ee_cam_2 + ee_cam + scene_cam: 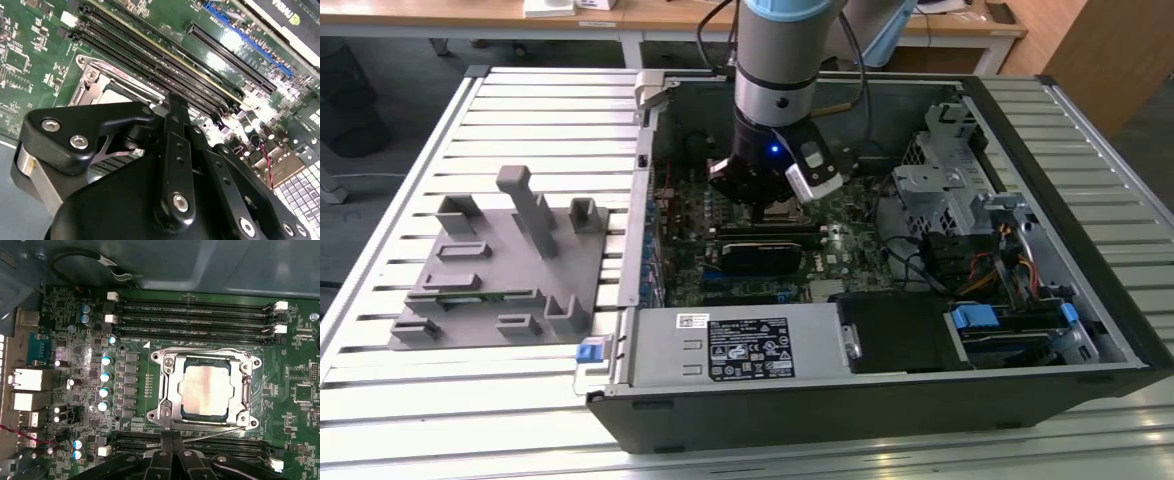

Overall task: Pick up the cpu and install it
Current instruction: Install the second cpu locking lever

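Arm lowered into the open computer case (pixel 1067 300) on the slatted counter (pixel 400 420), tool (pixel 767 205) over the motherboard (pixel 90 315).
The cpu (pixel 207 389) sits seated in its metal socket frame (pixel 167 405) just ahead of the tool (pixel 172 455), between 2 banks of memory slots (pixel 195 315); tool fingers (pixel 175 150) look pressed together, holding nothing.

A slatted metal bench (pixel 400 420) carries an open black computer case (pixel 881 420) and, on the exterior view's left, a grey fixture block (pixel 494 290).
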`<state>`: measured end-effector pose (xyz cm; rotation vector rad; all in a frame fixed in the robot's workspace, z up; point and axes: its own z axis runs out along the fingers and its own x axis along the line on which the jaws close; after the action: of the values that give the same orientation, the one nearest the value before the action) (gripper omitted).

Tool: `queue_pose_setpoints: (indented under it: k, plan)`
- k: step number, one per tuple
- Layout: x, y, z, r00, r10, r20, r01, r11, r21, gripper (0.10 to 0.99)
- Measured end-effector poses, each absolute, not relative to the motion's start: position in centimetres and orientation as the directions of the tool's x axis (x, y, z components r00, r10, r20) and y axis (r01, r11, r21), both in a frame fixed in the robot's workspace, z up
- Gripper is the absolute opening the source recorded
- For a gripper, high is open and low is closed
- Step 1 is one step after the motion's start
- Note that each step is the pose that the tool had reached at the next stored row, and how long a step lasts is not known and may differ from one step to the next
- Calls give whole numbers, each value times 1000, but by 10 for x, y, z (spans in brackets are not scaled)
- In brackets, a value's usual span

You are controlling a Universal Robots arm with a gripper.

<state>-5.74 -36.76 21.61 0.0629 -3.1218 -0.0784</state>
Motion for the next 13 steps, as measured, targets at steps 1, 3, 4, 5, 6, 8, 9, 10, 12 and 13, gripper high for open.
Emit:
queue_pose_setpoints:
  k: [1,3,4,5,6,8,9,10,12,13]
  plan:
    - [-58,-368,216,-999,-41,17,-40,998,51,106]
    - [-58,-368,216,-999,-41,17,-40,998,51,106]
    - [-58,-368,216,-999,-41,17,-40,998,51,106]
    - [-58,-369,216,-999,-41,17,-40,998,53,106]
    - [-59,-370,215,-999,-41,17,-40,998,56,106]
    - [-59,-372,215,-999,-41,17,-40,997,61,106]
    - [-60,-373,215,-999,-41,16,-40,997,63,106]
    - [-62,-373,215,-999,-41,16,-40,997,66,106]
    - [-62,-373,214,-999,-41,16,-40,997,72,106]
    - [-63,-374,214,-999,-41,16,-40,996,76,106]
